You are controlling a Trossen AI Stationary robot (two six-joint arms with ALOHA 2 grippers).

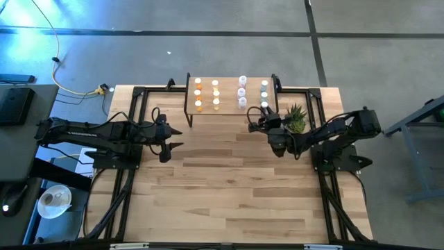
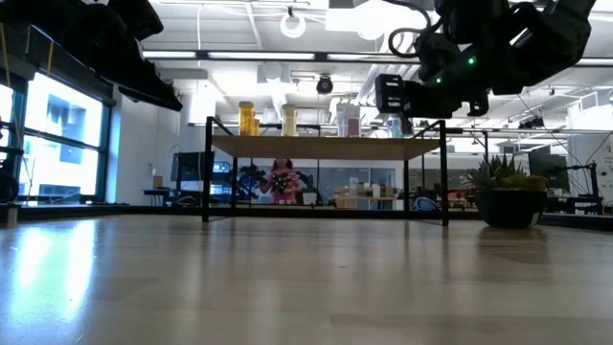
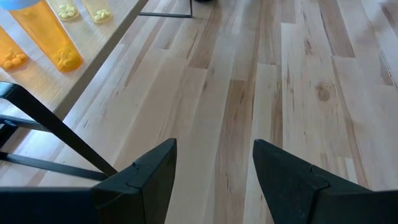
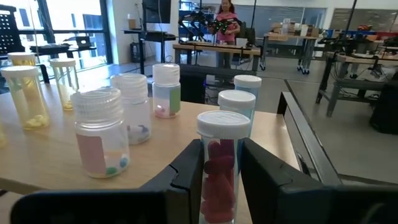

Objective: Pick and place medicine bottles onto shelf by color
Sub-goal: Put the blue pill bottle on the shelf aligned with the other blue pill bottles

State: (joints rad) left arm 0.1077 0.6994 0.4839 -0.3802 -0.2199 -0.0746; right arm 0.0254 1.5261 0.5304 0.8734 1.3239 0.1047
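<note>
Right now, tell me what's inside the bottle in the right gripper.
The bottle in the right gripper holds reddish-pink capsules below its white cap. The fingers cover its sides, so how many cannot be seen.

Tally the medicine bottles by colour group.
Orange or yellow bottles: 6
Pale clear bottles: 6, one of them held in the right gripper
Total: 12
</note>
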